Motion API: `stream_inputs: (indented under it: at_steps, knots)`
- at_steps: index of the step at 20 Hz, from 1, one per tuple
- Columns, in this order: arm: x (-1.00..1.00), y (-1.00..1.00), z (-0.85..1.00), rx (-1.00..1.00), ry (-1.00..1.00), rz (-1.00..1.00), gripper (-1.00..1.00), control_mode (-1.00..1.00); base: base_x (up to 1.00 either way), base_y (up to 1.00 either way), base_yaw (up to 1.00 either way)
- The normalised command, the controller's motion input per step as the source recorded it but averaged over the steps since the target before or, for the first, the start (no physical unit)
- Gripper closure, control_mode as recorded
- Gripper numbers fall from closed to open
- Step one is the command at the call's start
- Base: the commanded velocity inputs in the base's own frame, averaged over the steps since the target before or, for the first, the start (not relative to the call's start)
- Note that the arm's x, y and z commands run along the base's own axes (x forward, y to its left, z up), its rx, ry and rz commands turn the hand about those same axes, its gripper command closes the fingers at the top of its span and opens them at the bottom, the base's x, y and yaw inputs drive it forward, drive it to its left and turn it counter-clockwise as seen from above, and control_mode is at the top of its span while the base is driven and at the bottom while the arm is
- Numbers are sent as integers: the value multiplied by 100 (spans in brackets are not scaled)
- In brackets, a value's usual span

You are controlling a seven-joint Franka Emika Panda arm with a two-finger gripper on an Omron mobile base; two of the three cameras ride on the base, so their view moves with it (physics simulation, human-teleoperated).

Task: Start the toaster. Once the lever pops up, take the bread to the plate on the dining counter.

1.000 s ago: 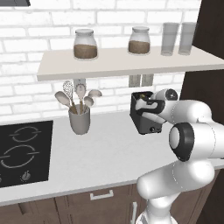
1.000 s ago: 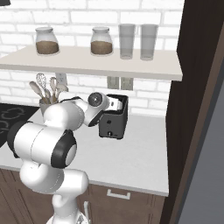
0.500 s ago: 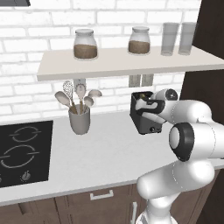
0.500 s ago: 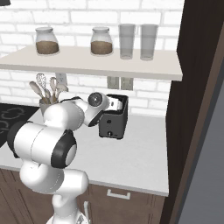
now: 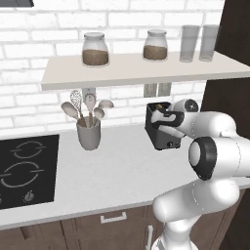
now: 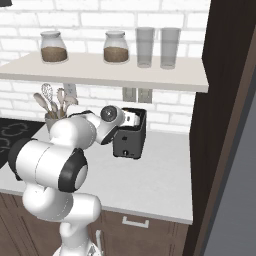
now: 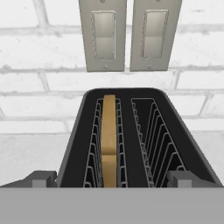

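The black toaster (image 5: 165,133) stands on the pale worktop against the brick wall, also seen as a dark box (image 6: 129,141) from the right. In the hand view I look down into the toaster's (image 7: 78,140) two slots. The brown bread (image 7: 109,140) stands in the left slot, and the right slot is empty. My gripper (image 7: 113,179) hovers over the toaster's near end, open, with one fingertip at each side and nothing between them. The hand (image 5: 168,117) sits right above the toaster's top. The plate and the dining counter are out of view.
A grey utensil holder (image 5: 89,133) stands left of the toaster, with the black hob (image 5: 24,166) further left. A shelf (image 5: 141,71) with jars and glasses hangs overhead. Two light switches (image 7: 129,35) sit behind the toaster. A dark tall cabinet (image 6: 225,125) bounds the right side.
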Motion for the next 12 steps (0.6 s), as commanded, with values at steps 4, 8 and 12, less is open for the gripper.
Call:
stream_inputs:
  at_steps: [4, 8, 12]
  knots:
    - [0, 0, 0, 0, 0, 0, -100, -100, 0, 0, 0]
    - [0, 0, 0, 0, 0, 0, -100, -100, 0, 0, 0]
    - [0, 0, 0, 0, 0, 0, -100, -100, 0, 0, 0]
